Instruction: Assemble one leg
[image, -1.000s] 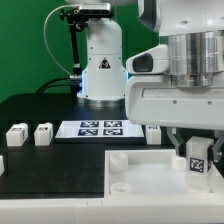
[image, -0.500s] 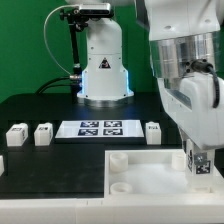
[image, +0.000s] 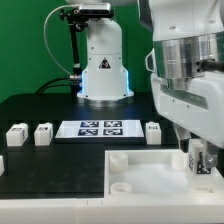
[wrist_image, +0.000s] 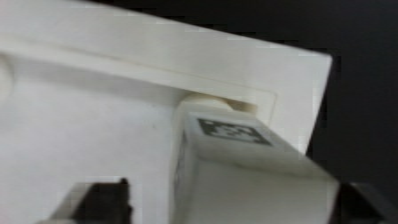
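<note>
A white leg (wrist_image: 231, 165) with a black-and-white tag stands with its far end in the round corner socket (wrist_image: 228, 100) of the white tray (image: 145, 178), at the exterior view's right. My gripper (image: 202, 160) straddles this leg (image: 203, 157). In the wrist view my gripper (wrist_image: 231, 205) has one finger (wrist_image: 107, 200) a small gap away from the leg, and the other finger (wrist_image: 365, 205) lies against it. The jaws stand slightly wider than the leg.
Three more tagged legs lie on the black table: two at the exterior view's left (image: 17, 133) (image: 43, 132) and one (image: 153, 131) right of the marker board (image: 97, 128). The robot base (image: 103, 65) stands behind. Another tray socket (image: 120, 160) shows at each of the tray's left corners.
My wrist has turned about its upright axis over the last second, while the leg has stayed at the tray's right corner socket.
</note>
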